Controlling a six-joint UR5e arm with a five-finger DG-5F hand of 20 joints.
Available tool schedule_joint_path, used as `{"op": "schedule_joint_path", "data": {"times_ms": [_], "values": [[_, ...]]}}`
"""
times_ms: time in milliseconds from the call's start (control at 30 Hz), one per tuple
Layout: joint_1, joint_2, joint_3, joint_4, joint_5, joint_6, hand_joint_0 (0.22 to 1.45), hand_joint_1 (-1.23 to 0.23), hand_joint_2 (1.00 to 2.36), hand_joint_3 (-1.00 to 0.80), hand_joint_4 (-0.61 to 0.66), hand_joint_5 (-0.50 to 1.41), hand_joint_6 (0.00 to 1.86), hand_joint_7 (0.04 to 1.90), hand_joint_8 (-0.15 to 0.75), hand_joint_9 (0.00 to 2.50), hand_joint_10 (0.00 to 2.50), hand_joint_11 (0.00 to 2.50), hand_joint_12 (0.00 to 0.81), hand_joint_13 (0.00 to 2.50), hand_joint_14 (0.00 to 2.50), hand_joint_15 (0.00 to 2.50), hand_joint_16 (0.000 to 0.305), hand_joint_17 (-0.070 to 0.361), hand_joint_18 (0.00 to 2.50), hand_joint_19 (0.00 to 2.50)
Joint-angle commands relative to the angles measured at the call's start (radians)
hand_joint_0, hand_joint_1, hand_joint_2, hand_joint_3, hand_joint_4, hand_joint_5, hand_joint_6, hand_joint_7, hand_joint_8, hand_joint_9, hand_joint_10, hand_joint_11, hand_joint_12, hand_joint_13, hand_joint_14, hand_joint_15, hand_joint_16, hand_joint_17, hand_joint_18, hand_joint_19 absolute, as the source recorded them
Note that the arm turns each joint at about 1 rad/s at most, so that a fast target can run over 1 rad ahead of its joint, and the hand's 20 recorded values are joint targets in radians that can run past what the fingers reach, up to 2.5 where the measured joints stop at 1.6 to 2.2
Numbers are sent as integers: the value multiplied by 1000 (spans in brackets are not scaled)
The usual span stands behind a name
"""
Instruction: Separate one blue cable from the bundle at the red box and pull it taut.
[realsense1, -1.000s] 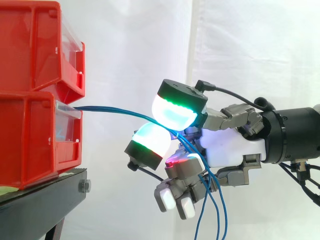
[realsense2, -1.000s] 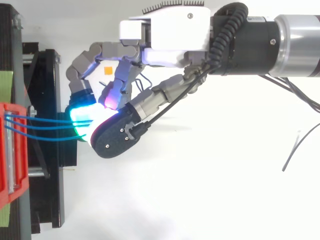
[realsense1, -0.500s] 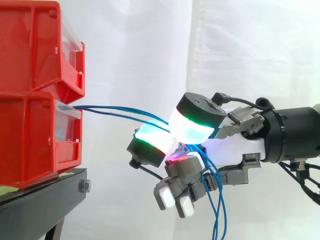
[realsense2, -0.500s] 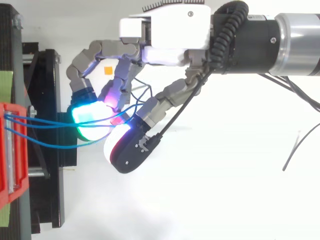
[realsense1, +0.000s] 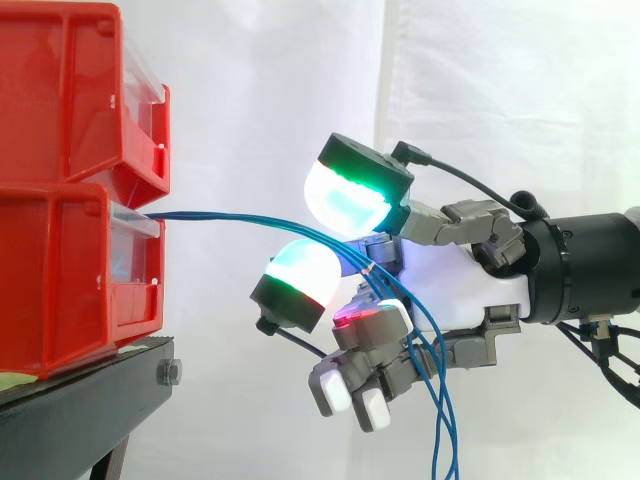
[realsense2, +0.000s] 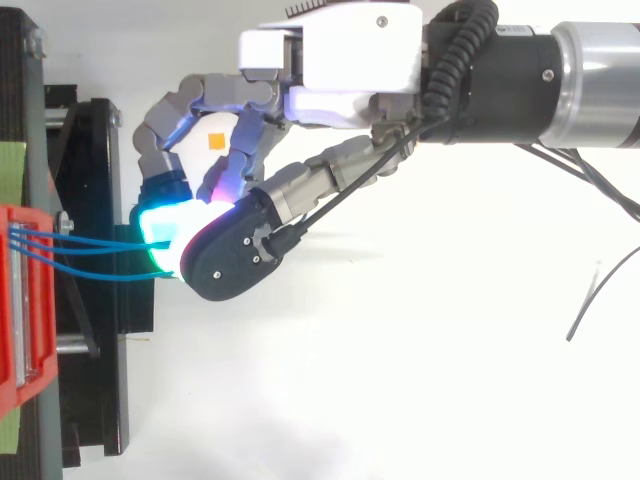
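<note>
Three blue cables (realsense1: 215, 217) (off red box (realsense1: 60, 270)), thru hand (realsense1: 450, 290)

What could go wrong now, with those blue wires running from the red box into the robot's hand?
Several blue cables run side by side from the red box into the hand, so a pull might drag the whole bundle, not one. The lengths hanging below the hand could tangle. A hard pull might also yank them out of the box.

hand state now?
Hand: cannot tell whether it grips. The blue cables from the red box run through it and hang down.
</note>
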Motion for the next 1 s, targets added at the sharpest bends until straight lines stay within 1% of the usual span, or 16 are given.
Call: {"op": "schedule_joint_path", "data": {"times_ms": [0, 33, 100, 133, 167, 233, 367, 500, 567, 733, 900, 967], "values": [[0, 0, 1, -2, 0, 0, 598, -598, 1000, -500, 21, -143, 826, 1102, 284, 1216, 30, 1212, 377, 876, 25, 688, 49, 109, 811, 810], [0, 0, 2, -2, 0, 0, 622, -635, 1000, -500, 14, -142, 824, 1118, 282, 1217, 30, 1208, 378, 874, 26, 687, 48, 109, 809, 813], [-2, 0, 1, -3, 0, 0, 632, -691, 1001, -496, 2, -143, 825, 1131, 282, 1215, 31, 1222, 381, 873, 26, 691, 48, 109, 808, 812], [0, 0, 1, -6, 0, 0, 652, -778, 1006, -431, -8, -152, 832, 1151, 276, 1198, 31, 1236, 381, 872, 27, 698, 49, 109, 806, 811], [0, 0, 1, -8, 0, 0, 658, -802, 1007, -411, -3, -157, 836, 1156, 275, 1192, 31, 1230, 380, 872, 25, 699, 49, 110, 806, 804], [0, 1, 1, -5, 0, 0, 689, -872, 1012, -359, -40, -171, 855, 1196, 270, 1157, 30, 1214, 374, 858, 25, 691, 49, 110, 790, 784], [1, 0, 2, -5, 0, 0, 728, -913, 1010, -381, -50, -187, 877, 1172, 266, 1121, 28, 1203, 369, 848, 27, 684, 49, 111, 795, 766], [4, 0, 4, -8, 2, 0, 783, -938, 1000, -500, -36, -191, 886, 1136, 260, 1109, 29, 1215, 361, 850, 27, 676, 49, 111, 794, 746], [4, 1, 4, -8, 2, 0, 794, -945, 1000, -500, -35, -188, 888, 1142, 263, 1110, 30, 1208, 360, 852, 26, 664, 49, 111, 799, 714], [6, 1, 4, -5, 0, 0, 781, -957, 1000, -500, -33, -184, 893, 1170, 261, 1119, 29, 1210, 358, 855, 25, 658, 49, 111, 805, 690], [6, 0, 5, -8, 0, 0, 757, -961, 1000, -500, -25, -180, 894, 1154, 262, 1116, 30, 1226, 358, 846, 26, 670, 49, 111, 798, 696], [6, 1, 5, -9, 0, 0, 714, -961, 1000, -500, -27, -178, 894, 1139, 266, 1121, 31, 1232, 359, 842, 27, 669, 49, 110, 792, 714]]}}
